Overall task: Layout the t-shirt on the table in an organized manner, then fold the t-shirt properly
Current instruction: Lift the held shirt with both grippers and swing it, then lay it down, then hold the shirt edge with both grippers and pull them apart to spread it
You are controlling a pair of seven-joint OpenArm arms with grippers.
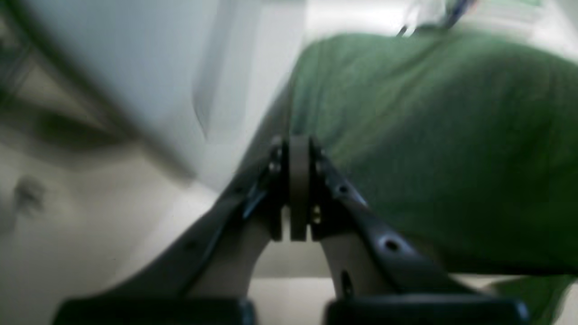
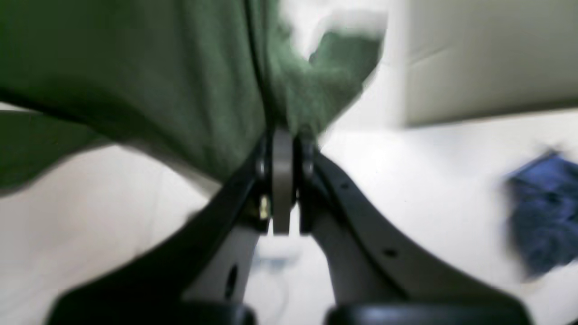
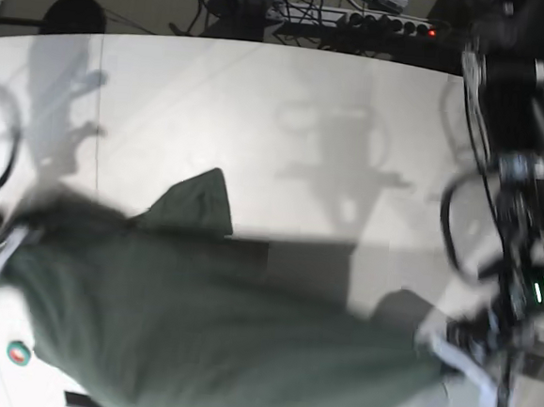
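Surface: the table (image 3: 287, 129), white, with a thin dark seam near its far-left side; cables and a power strip (image 3: 390, 26) lie beyond its far edge.

Item, left of the base view: your right gripper (image 2: 282, 149), jaws pressed together on an edge of the t-shirt (image 3: 214, 336). In its wrist view the green cloth bunches directly above the fingertips and drapes away to their left; a blurred blue object (image 2: 544, 210) lies on a white surface off to its right.

Item, centre: the t-shirt, dark green, strung between both grippers, sagging in the middle; one sleeve flap lies on the table on the far side of the span.

Item, right: your left gripper (image 1: 298, 153), jaws likewise clamped together, cloth spreading from the tips up and to their right. The pinch looks shallow, though blur hides how much fabric is caught.

Handling note: this appears to be the spreading stage. Keep both grips firm, draw the grippers apart evenly until the sag goes, then lower the shirt flat, letting the hanging part touch down first so nothing tucks under.
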